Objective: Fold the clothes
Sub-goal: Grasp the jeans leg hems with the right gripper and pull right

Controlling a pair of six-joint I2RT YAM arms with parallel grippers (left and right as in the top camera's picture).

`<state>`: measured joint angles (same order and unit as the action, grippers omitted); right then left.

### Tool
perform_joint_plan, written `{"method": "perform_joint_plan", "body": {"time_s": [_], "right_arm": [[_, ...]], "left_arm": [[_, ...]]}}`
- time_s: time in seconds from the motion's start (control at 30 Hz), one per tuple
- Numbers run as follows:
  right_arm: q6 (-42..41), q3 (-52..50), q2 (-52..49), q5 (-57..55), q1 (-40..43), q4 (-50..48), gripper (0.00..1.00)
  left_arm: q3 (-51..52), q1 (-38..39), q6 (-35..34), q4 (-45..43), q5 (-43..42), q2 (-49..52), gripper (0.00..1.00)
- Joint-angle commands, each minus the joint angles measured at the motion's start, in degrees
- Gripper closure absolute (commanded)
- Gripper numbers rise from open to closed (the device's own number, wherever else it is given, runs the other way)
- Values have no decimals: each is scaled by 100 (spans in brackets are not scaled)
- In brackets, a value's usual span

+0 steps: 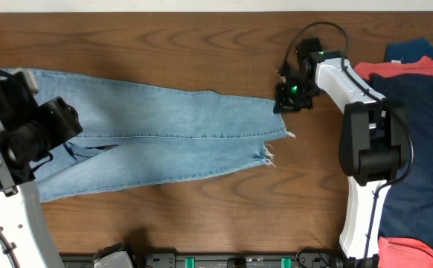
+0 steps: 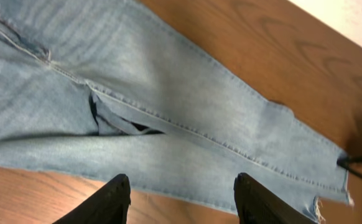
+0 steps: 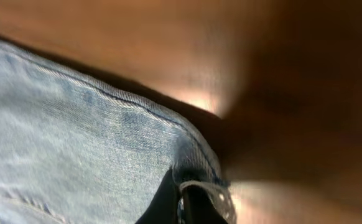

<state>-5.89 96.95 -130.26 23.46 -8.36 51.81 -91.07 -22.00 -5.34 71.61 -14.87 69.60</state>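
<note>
The light blue jeans (image 1: 164, 138) lie flat across the wooden table, legs side by side pointing right, frayed hems at the right end. My right gripper (image 1: 286, 100) is shut on the far corner of the upper leg's hem (image 3: 199, 180). My left gripper (image 2: 181, 193) is open and empty above the near edge of the jeans (image 2: 168, 99), near their waist end. In the overhead view the left arm (image 1: 23, 138) covers the waist part of the jeans.
A pile of other garments sits at the right edge: navy (image 1: 425, 134), coral-red (image 1: 406, 71) and a teal piece (image 1: 414, 50). More coral-red cloth (image 1: 417, 249) lies at the front right. The right arm's base (image 1: 306, 260) stands beside the pile.
</note>
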Motion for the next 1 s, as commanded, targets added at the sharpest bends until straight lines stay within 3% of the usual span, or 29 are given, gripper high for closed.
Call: {"method": "perform_joint_plan", "body": {"time_s": [0.0,0.1,0.13,0.17,0.2,0.23,0.33,0.47,0.6,0.73,0.97], "right_arm": [[-330,562,-122,0,289,-396,99],[-435,1196,-122,269,544,-997,99],[-435,1357,-122,363,614,-1139,89],[-435,1499,-122,415,675,-1209,55],[-435,1613,-122,420,723,-1198,31],[-435,1720,-122,420,772,-1106,23],[-400,1937,-122,444,885,-389,22],[164,1969,-122,680,881,1104,34],[791,1668,-122,647,590,2273,37],[837,1080,-122,168,98,2269,40],[503,146,-122,-83,-518,920,48]], "left_arm": [[-24,22,37,44,-13,-2,45],[-24,22,37,39,-13,0,44],[-24,22,37,39,-13,0,45],[-24,22,37,39,-13,0,45],[-24,22,37,42,-13,0,45],[-24,22,39,42,-13,0,45],[-24,22,39,85,-11,0,45],[-24,22,55,168,-11,0,44],[-24,22,61,188,-11,0,44],[-24,22,61,186,-11,0,44],[-24,22,61,188,-13,0,44]]}}
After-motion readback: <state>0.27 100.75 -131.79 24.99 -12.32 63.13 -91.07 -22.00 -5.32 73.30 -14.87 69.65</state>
